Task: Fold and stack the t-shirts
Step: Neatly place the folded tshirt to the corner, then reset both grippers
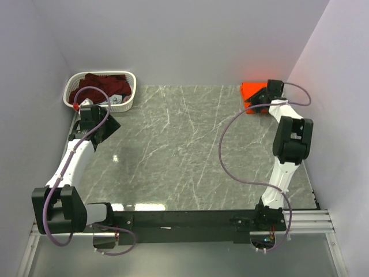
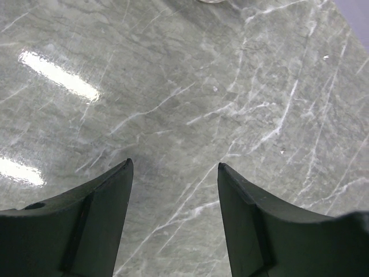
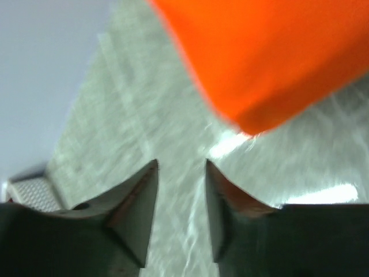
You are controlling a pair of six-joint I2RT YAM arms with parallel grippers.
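A folded bright orange t-shirt [image 1: 251, 93] lies at the table's far right corner; the right wrist view shows its rounded edge [image 3: 271, 57] just beyond the fingertips. My right gripper [image 3: 181, 164] is open, nothing between its fingers, close beside that shirt [image 1: 260, 99]. A dark maroon t-shirt [image 1: 104, 86] sits bunched in the white basket at the far left. My left gripper [image 2: 175, 166] is open and holds nothing above bare marble, just in front of the basket [image 1: 95, 124].
The white lattice basket [image 1: 130, 97] stands at the far left corner against the wall. Grey walls close in on the left, back and right. The marble tabletop [image 1: 184, 150] stretches between the arms.
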